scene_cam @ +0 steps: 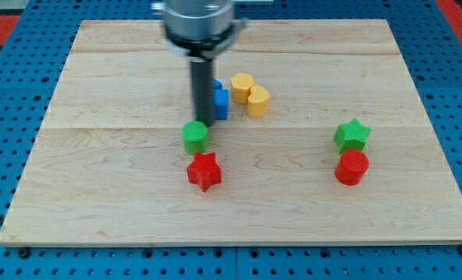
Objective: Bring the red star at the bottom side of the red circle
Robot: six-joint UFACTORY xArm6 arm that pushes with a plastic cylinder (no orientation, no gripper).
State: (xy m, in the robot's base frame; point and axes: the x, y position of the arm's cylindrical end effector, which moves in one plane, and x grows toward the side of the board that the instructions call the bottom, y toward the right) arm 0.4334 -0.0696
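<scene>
The red star (204,171) lies left of the board's middle, toward the view's bottom. The red circle (351,167) lies far to its right, just below a green star (352,134). My tip (203,123) is at the end of the dark rod, just above a green circle (195,137) and touching or almost touching its upper edge. The green circle sits directly above the red star, close to it. The tip is well left of the red circle.
A blue block (220,99) sits partly hidden behind the rod. Two yellow blocks (250,93) lie side by side to its right. The wooden board (99,194) rests on a blue surface; its edges are near the view's borders.
</scene>
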